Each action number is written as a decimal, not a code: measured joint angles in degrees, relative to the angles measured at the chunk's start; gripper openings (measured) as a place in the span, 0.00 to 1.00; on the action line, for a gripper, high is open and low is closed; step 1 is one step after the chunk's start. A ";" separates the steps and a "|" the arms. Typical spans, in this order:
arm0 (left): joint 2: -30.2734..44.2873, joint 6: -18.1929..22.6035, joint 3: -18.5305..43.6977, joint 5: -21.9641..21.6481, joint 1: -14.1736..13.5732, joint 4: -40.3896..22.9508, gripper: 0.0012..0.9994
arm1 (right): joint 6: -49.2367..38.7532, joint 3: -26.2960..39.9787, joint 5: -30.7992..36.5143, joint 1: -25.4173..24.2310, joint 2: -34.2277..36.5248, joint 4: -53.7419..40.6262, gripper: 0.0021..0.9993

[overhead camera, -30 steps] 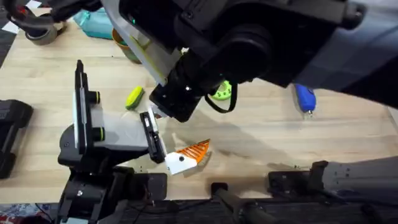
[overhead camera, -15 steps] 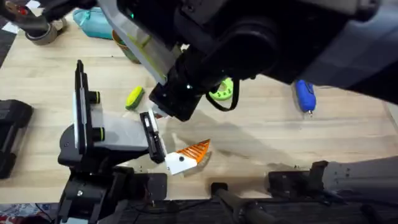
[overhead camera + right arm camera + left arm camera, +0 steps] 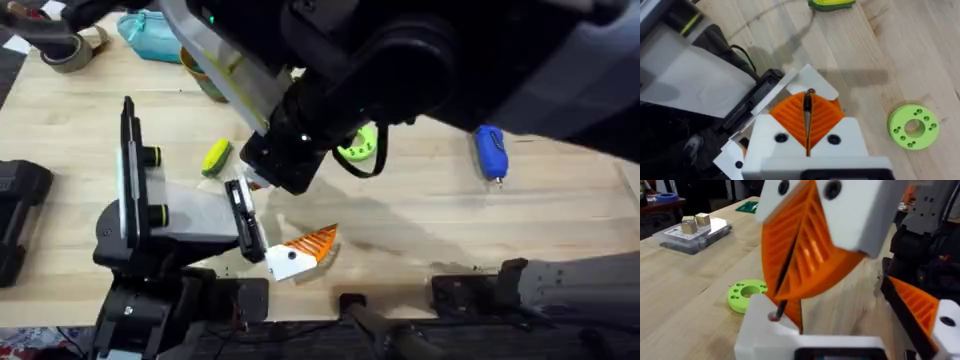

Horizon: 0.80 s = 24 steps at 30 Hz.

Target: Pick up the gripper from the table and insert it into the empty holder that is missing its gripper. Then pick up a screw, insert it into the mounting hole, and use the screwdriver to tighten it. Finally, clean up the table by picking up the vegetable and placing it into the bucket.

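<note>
My right gripper (image 3: pixel 265 163) (image 3: pixel 808 95) (image 3: pixel 782 297) is shut on a thin dark screw (image 3: pixel 779 309). The screw's tip sits at a small hole in the white base of the gripper (image 3: pixel 765 335). That piece is seated at the front of the grey-white holder (image 3: pixel 175 215), under the right arm. A second white-and-orange finger (image 3: pixel 300 250) (image 3: pixel 917 307) stands apart from it, so the left gripper (image 3: pixel 840 312) is open. The yellow vegetable (image 3: pixel 216 156) lies beyond the holder. The blue screwdriver (image 3: pixel 490 152) lies far right. The arm partly hides the bucket (image 3: pixel 203 78).
A lime-green disc (image 3: pixel 357 146) (image 3: pixel 913 126) (image 3: pixel 746 294) lies right of the right gripper. A teal pouch (image 3: pixel 150 35) and a tape roll (image 3: pixel 70 52) sit at the far left. A clear box of blocks (image 3: pixel 692 230) is farther off. The right arm looms over the table's middle.
The right arm's upper bulk has drifted slightly. Its gripper stays at the holder's front, and nothing on the table has moved.
</note>
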 joint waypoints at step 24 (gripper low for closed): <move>0.00 -0.02 0.00 0.00 0.00 0.00 0.99 | -1.05 0.04 0.02 0.00 0.72 0.02 0.00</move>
